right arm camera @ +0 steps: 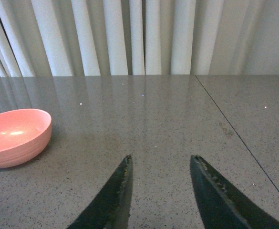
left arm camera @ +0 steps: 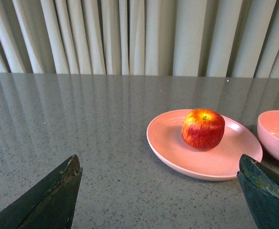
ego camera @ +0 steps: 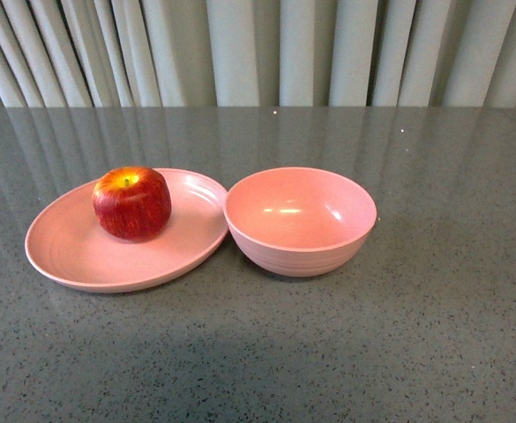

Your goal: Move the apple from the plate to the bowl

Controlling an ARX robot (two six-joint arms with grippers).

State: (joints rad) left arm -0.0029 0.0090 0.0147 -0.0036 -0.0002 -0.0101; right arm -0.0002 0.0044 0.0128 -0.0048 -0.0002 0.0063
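Left gripper [left arm camera: 158, 160] spread wide, empty, near plate [ego camera: 63, 251] holding apple [ego camera: 132, 204]; right gripper [right arm camera: 161, 157] shut, empty; bowl [ego camera: 302, 260] just beside plate.

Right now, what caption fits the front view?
Red apple on a pink plate beside an empty pink bowl, on a grey table before pale curtains.

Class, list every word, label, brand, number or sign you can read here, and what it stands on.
None. The streaked red apple, shallow matte pink plate, deep matte pink bowl, speckled grey tabletop and pale pleated curtain carry no writing in any view.
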